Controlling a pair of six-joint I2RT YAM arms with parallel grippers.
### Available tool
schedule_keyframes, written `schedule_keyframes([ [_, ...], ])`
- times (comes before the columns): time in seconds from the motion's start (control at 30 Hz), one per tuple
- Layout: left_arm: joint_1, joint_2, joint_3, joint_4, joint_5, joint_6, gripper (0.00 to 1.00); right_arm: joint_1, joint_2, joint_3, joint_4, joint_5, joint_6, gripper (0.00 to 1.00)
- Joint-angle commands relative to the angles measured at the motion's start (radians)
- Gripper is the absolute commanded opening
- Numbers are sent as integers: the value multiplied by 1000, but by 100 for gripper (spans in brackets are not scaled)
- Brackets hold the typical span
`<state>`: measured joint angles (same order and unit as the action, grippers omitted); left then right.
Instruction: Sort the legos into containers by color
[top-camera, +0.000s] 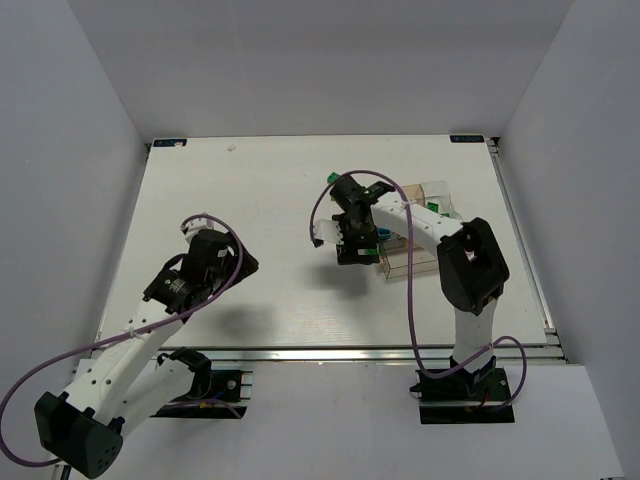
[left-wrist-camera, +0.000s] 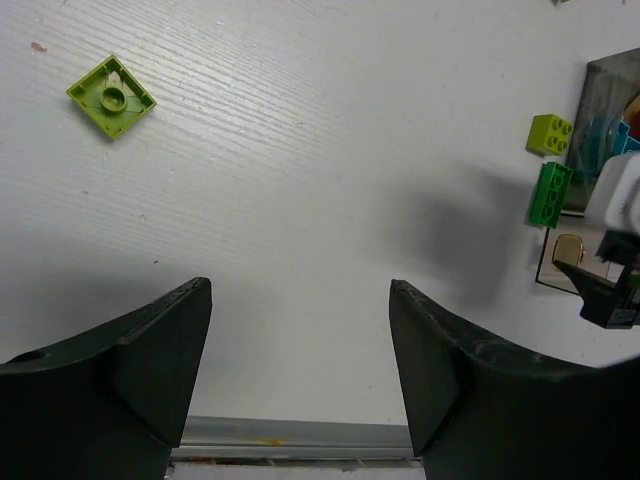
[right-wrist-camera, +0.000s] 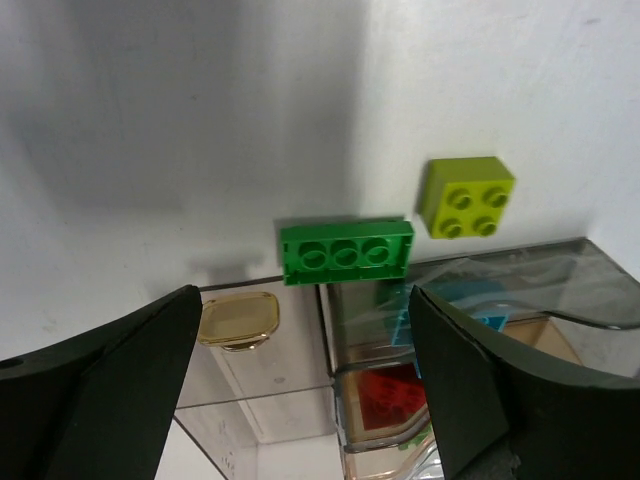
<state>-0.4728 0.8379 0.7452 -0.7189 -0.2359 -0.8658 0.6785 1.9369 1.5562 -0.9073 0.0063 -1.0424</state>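
Right wrist view: the right pincer (right-wrist-camera: 305, 295) hangs released and empty over the green brick (right-wrist-camera: 346, 252), which lies upside down on the table (right-wrist-camera: 150, 120) with its long side touching the outer wall of the box (right-wrist-camera: 290, 400). A yellow-green brick (right-wrist-camera: 466, 196) sits just beside it, also outside the wall. The box stands in the right half of the table, nearer the right edge than the left. Inside it, a red brick (right-wrist-camera: 392, 392) and a light blue brick (right-wrist-camera: 440, 318) lie in separate compartments. The left pincer (left-wrist-camera: 300, 290) is likewise released and holds nothing, near the left edge. A yellow-green plate (left-wrist-camera: 111, 95) lies alone, well apart from the box. The likely trouble is the wall: a finger coming down on the box side of the green brick could land on the rim or the gold latch (right-wrist-camera: 238, 320) and shove the box. A poor pinch could also pivot so small a brick away, or knock its yellow-green neighbour.
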Motion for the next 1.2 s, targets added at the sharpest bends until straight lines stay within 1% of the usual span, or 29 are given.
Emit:
schedule_keyframes([
  [0.0,2,4,34,-8,-9,14,81,26,7,-50,28,95,-85,89],
  [0.13,2,1,39,-17,-13,11,81,46,30,-76,64,172,-116,89],
  [0.47,2,-52,20,-53,-19,-42,81,56,66,-97,122,238,-148,89],
  [0.8,2,-77,43,-99,-36,-55,81,50,106,-77,111,215,-168,89],
  [0.9,2,-80,52,-111,-42,-56,81,46,120,-79,130,228,-186,89],
  [1.17,2,-109,49,-136,-52,-70,81,35,152,-51,110,239,-217,89],
])
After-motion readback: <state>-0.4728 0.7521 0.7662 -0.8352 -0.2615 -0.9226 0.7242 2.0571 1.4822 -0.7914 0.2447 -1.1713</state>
